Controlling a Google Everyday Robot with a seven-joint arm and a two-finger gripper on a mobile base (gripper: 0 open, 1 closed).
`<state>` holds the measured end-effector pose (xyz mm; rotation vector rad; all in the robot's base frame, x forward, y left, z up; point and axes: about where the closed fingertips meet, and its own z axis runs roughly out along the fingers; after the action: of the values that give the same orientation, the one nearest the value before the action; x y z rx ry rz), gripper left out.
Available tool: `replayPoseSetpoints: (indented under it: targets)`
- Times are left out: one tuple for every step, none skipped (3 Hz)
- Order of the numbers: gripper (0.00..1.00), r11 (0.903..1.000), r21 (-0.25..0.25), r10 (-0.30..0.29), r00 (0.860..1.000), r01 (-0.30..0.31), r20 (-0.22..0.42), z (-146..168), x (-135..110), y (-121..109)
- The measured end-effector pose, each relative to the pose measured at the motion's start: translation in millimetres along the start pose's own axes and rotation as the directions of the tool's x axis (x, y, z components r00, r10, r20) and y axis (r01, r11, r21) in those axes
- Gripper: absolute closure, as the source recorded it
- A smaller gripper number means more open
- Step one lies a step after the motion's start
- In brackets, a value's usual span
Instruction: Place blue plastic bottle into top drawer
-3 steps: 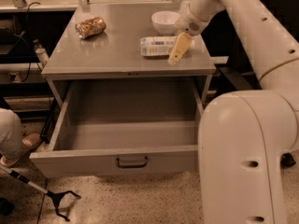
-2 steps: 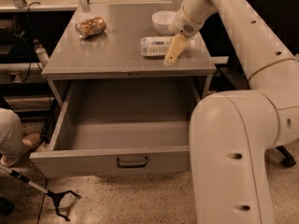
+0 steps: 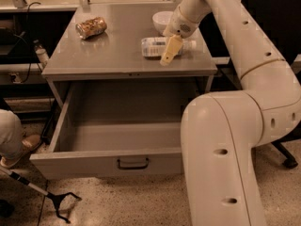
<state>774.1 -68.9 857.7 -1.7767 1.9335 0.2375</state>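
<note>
Three objects are lying on the grey metal table (image 3: pixel 113 55): a brownish-gold can (image 3: pixel 91 27) near the back left, a white bowl (image 3: pixel 161 19) towards the back right, and the blue plastic bottle (image 3: pixel 151 46), which is resting on its side near the front edge with its white cap pointing right. The gripper (image 3: pixel 166 58) is hanging directly over the middle of the bottle, overlapping its label in this view, with the white arm (image 3: pixel 244 36) reaching down to it from the right; the gripper is not yet clamping the bottle but is merely poised around it. The top drawer (image 3: pixel 84 161) is standing fully pulled out below the tabletop, its dark bar handle (image 3: pixel 133 163) facing the camera and its interior showing bare. The bottle is not yet sitting in the drawer, so the task is judged to be at the grasping stage. Several risks are arising from here: a round bottle lying on its side is likely to roll towards the bowl or off the front edge if the gripper is closing off-centre; thin plastic may be buckling and slipping under a hard squeeze; and, during the carry, the bottle may be striking the table's front lip if it is lowered before it is clearing that edge.
</note>
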Motion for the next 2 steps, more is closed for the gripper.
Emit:
replayPoseSetpoints:
  targets:
    - [0.50, 1.0000, -0.006, -0.005, 1.000, 0.005, -0.005, 2.4, -1.5, -0.7]
    - [0.80, 1.0000, -0.003, -0.008, 1.000, 0.008, 0.002, -0.7, -2.1, -1.1]
